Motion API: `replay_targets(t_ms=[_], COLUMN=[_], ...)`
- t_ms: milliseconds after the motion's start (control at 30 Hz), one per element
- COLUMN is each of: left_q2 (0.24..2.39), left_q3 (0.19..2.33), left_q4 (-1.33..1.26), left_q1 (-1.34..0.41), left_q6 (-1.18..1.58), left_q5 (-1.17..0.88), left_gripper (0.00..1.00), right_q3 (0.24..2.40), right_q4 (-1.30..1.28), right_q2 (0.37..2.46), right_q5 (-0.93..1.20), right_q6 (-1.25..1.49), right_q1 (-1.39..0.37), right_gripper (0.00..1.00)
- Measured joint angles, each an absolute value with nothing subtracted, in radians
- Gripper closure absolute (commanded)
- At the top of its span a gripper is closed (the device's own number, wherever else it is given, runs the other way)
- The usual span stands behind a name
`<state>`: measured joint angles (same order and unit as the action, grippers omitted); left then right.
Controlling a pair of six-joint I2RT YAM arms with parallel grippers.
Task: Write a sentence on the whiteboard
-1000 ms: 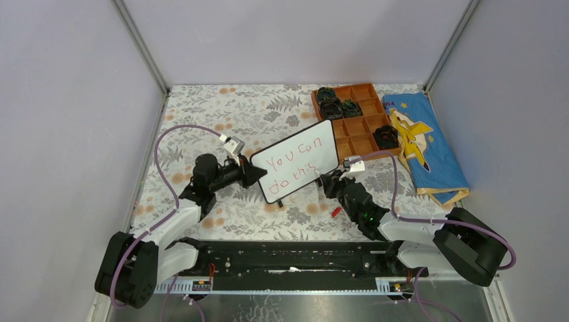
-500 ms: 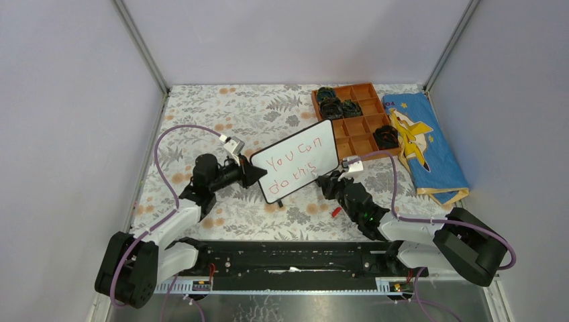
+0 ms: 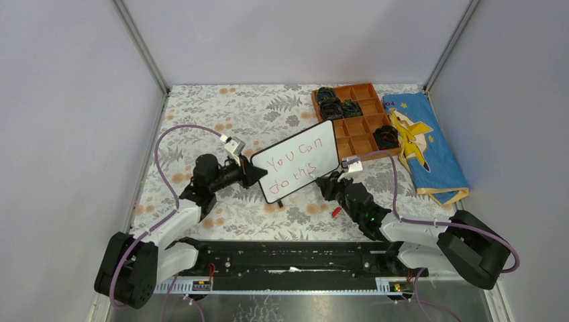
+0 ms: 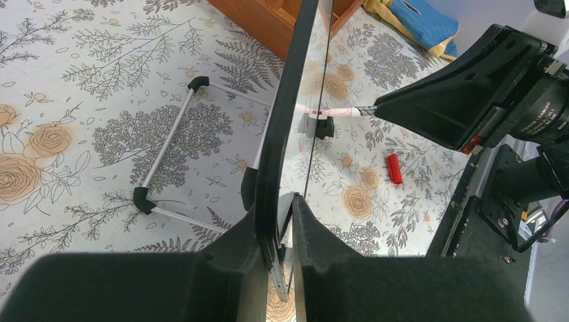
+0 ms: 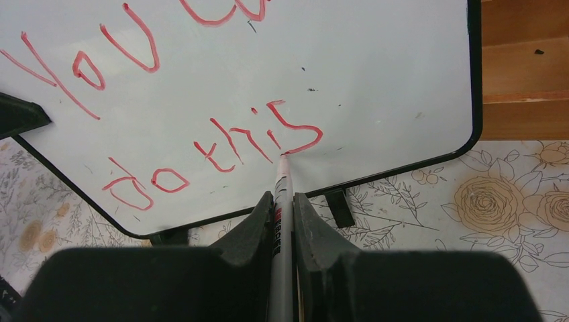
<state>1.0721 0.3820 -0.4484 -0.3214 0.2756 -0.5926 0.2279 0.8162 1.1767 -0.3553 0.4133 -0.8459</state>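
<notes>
My left gripper (image 4: 284,204) is clamped on the left edge of the whiteboard (image 3: 325,155), one finger on its front and one on its back. The board stands in the middle of the table (image 3: 221,114), leaning back, with its written face toward my right arm. In the left wrist view its thin wire stand (image 4: 168,137) with black feet rests on the flowered cloth behind it.

My right gripper (image 5: 283,201) is closed on a marker (image 5: 282,188) that runs out between the fingers toward the board. Its tip touches the white face at the tail of the "s". The sentence (image 3: 293,165) is in red, in two lines: "You can" above and "do this" below, with thin, uneven letters that slope along the board.

A small red piece (image 3: 336,210) lies on the table near the board, just left of my right arm. Right by the far right corner of the board is a brown tray (image 3: 355,131). A few of its compartments hold dark things I cannot make out. A blue cloth (image 3: 429,157) lies right of the tray.
</notes>
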Motion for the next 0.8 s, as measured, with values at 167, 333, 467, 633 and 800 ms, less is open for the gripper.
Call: replay_targets(t_ms=[167,333,467,633,800], left_q2=[1.072,1.072,1.072,1.072,1.075], left_q3=[0.382,0.382,0.382,0.382,0.384], left_q4=[-0.448,-0.448,-0.448,-0.448,-0.449], left_q1=[-0.321,-0.326,-0.326,-0.326,-0.326], left_q6=[0.275,0.275,0.275,0.275,0.275], left_q5=[-0.592,-0.587,-0.586,-0.586,-0.586], left_gripper=[0.88,0.88,0.87,0.87,0.87], right_q3=[0.224,0.211,0.205,0.204,0.192], right_q4=[0.804,0.767,0.704,0.593,0.485], right_q2=[1.159,1.093,0.990,0.830,0.658], right_q5=[-0.353,-0.354,-0.356,-0.366,-0.403], right_q6=[0.414,0.414,0.413,0.403,0.399], right_q1=[-0.846,-0.846,-0.846,-0.846,-0.846], right_gripper=[1.00,1.00,1.00,1.00,1.00])
